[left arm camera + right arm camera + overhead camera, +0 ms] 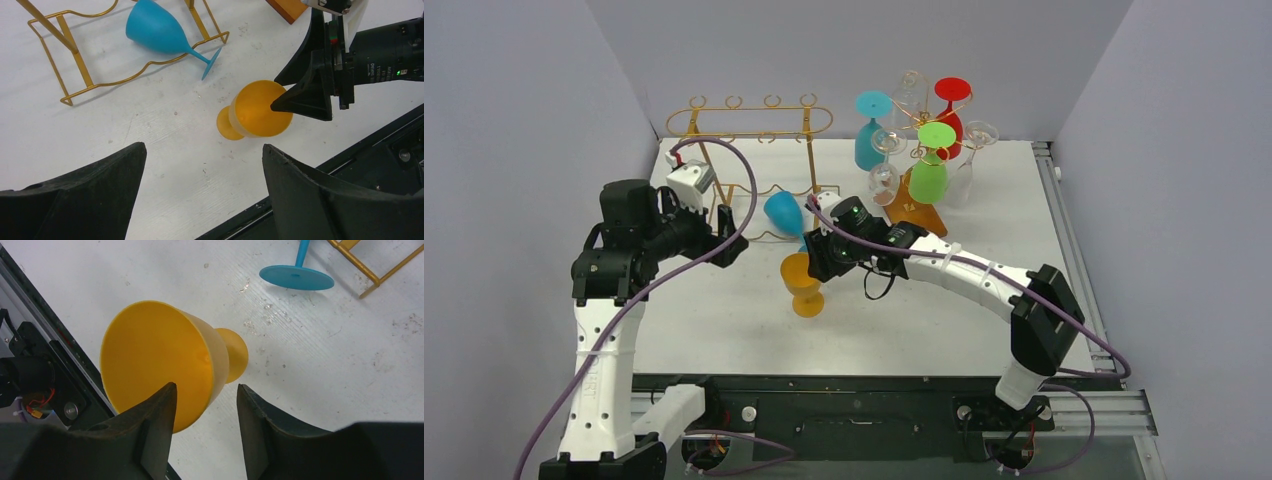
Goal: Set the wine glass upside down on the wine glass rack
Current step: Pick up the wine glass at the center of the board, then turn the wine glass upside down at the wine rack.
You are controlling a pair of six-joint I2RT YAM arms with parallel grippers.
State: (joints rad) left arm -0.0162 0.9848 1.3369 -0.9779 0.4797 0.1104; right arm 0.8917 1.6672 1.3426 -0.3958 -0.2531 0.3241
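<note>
We are looking at the orange wine glass standing upright on its foot on the worktop, about midway between the front edge and the gold rack. The right claw is straddling the near side of its rim, with one finger reaching into the bowl and the other sitting outside. Its jaws are standing apart with the thin wall between them, and we are seeing no clamp on it yet. The left claw is hanging above with its jaws wide and nothing in them.

We are judging the trouble to be lying mostly in this rim pinch. The jaws are taking the glass on one side only, so an uneven closing may be pushing the bowl sideways and tipping it toward the edge. A grip this far from the stem is also leaving the foot free to swing as the glass is being turned over. That could let the wall slip between the pads.

The blue glass is lying on its side across the rack's base wires, its foot pointing toward the orange one. We are expecting it to crowd the approach, and a low carry could be knocking it.
</note>
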